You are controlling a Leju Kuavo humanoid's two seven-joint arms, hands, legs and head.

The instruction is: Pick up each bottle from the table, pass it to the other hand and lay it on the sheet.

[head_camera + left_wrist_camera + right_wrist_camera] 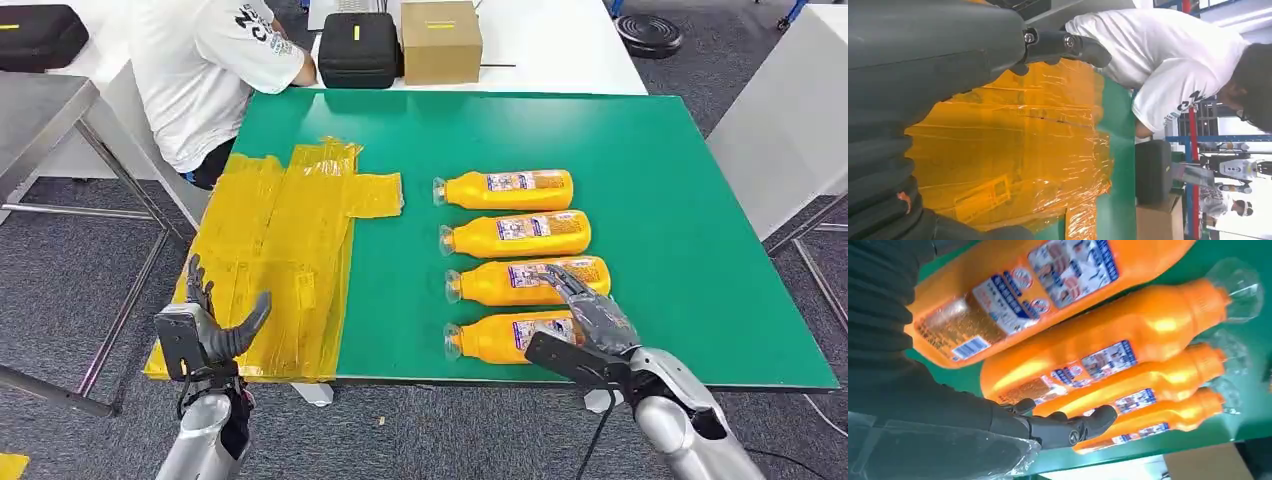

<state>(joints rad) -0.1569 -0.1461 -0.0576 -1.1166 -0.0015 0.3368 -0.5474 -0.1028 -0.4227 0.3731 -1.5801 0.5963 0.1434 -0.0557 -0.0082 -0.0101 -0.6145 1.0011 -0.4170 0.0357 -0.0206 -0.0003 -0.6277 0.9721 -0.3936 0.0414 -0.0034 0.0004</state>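
Note:
Four orange bottles lie side by side on the green table, clear caps toward the sheet. The nearest bottle lies under my right hand, whose spread fingers also reach over the second bottle. I see no grip on either. Two more bottles lie farther back. The yellow plastic sheet covers the table's left part. My left hand hovers over the sheet's near edge, fingers apart and holding nothing.
A person in a white shirt leans at the table's far left corner. A black case and a cardboard box stand on the white table behind. A steel table is at left.

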